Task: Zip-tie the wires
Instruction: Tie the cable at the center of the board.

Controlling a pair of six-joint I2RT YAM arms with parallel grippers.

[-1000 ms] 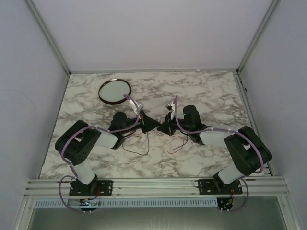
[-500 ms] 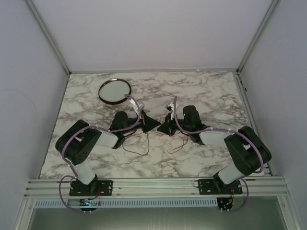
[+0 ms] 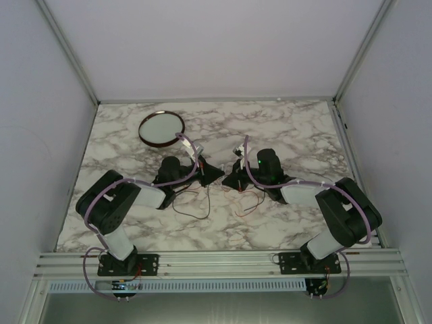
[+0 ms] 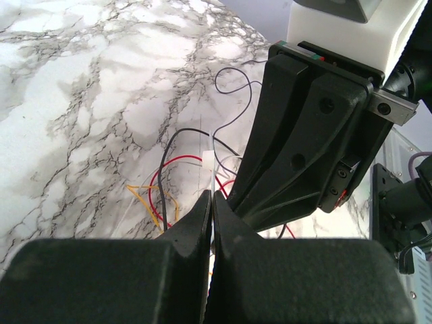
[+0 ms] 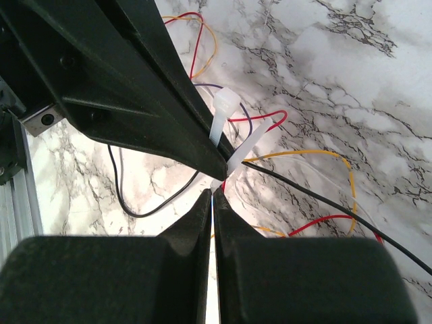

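Observation:
The wires [image 3: 191,208] are thin red, black and yellow strands lying loose on the marble between the arms. They also show in the left wrist view [image 4: 157,181] and the right wrist view [image 5: 322,219]. A white zip tie [image 5: 234,157] loops around some of them, and its small head [image 4: 206,162] is held up off the table. My left gripper [image 4: 212,197] and right gripper [image 5: 212,192] meet tip to tip at the table's middle, left gripper [image 3: 214,176] beside right gripper [image 3: 227,179]. Both are shut, each with a thin white strap of the tie between its jaws.
A round dark-rimmed dish [image 3: 162,128] stands at the back left. Lilac cables [image 3: 192,150] loop along both arms. Wire loops trail toward the near edge on both sides [image 3: 250,202]. An aluminium rail [image 3: 223,260] runs along the front.
The left arm's elbow has shifted slightly; both grippers stay together at the middle, still shut on the zip tie.

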